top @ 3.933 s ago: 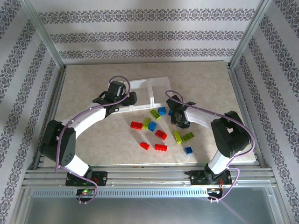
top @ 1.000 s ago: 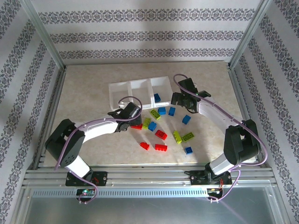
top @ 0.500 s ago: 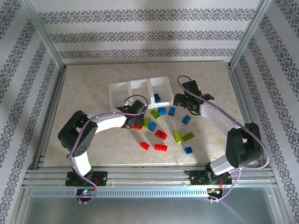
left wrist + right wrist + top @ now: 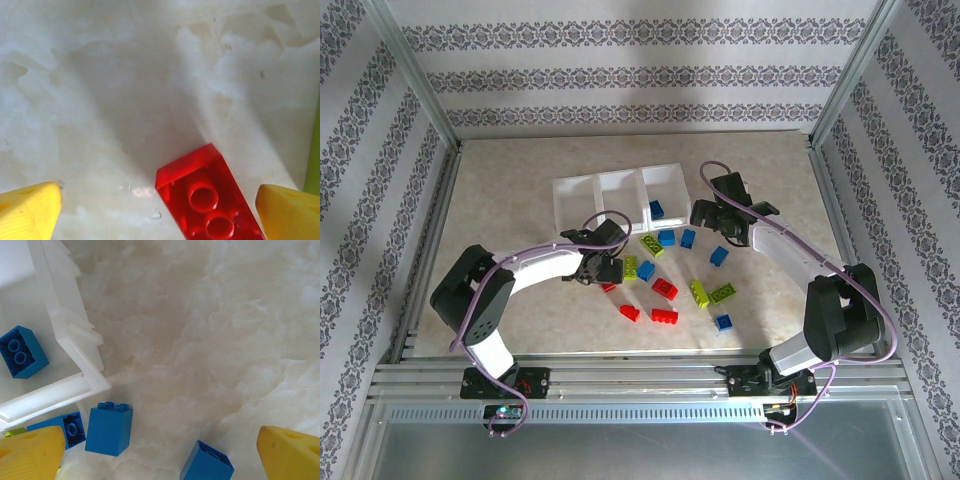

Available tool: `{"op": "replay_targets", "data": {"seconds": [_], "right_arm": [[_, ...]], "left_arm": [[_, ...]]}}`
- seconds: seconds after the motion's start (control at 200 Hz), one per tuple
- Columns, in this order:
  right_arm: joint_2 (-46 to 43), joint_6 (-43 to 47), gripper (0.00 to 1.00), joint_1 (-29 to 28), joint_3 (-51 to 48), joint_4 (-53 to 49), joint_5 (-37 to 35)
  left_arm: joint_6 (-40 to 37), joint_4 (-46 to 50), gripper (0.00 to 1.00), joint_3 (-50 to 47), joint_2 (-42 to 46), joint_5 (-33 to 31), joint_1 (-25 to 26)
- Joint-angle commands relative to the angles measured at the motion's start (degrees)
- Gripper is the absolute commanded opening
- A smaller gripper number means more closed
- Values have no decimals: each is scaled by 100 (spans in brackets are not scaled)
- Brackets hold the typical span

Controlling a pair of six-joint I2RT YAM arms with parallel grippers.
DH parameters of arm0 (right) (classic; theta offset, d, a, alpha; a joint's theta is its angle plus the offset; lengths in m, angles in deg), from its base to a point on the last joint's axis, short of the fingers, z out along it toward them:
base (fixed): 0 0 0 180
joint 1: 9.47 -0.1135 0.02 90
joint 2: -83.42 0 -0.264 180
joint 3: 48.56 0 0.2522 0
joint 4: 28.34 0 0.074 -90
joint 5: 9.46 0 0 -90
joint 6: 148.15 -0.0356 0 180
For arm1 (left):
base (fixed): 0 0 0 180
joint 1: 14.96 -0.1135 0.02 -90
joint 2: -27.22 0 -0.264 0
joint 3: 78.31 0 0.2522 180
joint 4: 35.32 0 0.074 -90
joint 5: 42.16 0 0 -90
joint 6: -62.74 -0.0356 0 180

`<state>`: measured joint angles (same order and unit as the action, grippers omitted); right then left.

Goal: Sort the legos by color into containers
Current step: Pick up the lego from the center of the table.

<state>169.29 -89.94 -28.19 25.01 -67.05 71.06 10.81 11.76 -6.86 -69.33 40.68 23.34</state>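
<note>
The left fingers (image 4: 604, 270) hang low over the tabletop (image 4: 510, 200), on the near side of the white containers (image 4: 582, 190). They are spread wide and hold nothing. In the left wrist view a red lego (image 4: 207, 197) lies flat on the tabletop between the two yellow fingertips (image 4: 30, 210). It sits much closer to the right tip than the left, and I can't tell whether it touches it.

The containers are one tray with three compartments in a row. A single blue lego (image 4: 657, 209) lies in the right-hand compartment.

The loose pile is spread in front of the tray. I count four red legos: the one between the left fingers, one (image 4: 664, 288) mid-pile, and two (image 4: 630, 312) (image 4: 664, 317) nearest the arms. There are four lime green ones (image 4: 650, 245) (image 4: 631, 266) (image 4: 699, 293) (image 4: 723, 293). Five blue ones (image 4: 646, 270) (image 4: 666, 238) (image 4: 687, 238) (image 4: 719, 256) (image 4: 723, 322) lie on the tabletop, which makes six blue with the one in the tray.

The right fingers (image 4: 708, 216) hover just beside the tray's right near corner (image 4: 95, 382), also spread wide and holding nothing. In the right wrist view, two blue legos (image 4: 108, 428) (image 4: 206, 462) lie on the tabletop between the tips without touching either.
</note>
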Motion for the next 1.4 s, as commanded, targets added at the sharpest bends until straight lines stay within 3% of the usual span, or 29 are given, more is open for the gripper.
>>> {"op": "replay_targets", "data": {"seconds": [0.0, 0.09, 0.35, 0.665, 0.869, 1.199, 1.394], "right_arm": [[-166, -152, 98, 35, -96, 60, 51], [-207, -170, 98, 35, -131, 60, 43], [-369, -195, 98, 36, -232, -25, -74], [-519, -291, 98, 44, -357, -53, -225], [-526, -394, 98, 44, -392, -114, -316], [-775, -598, 98, 44, -627, -208, -604], [-930, -714, 98, 44, -803, -220, -661]], "left_arm": [[-194, 341, 96, -150, 161, 162, 72], [-186, 167, 79, -214, 99, 157, 72], [-115, -221, 76, -206, -189, 425, 72], [-73, -273, 44, -455, -209, 393, 68], [-51, -334, 30, -482, 31, 161, 29], [-372, -306, 27, -132, 786, -718, -442], [-897, -586, 27, 411, 675, -906, -993]]}}
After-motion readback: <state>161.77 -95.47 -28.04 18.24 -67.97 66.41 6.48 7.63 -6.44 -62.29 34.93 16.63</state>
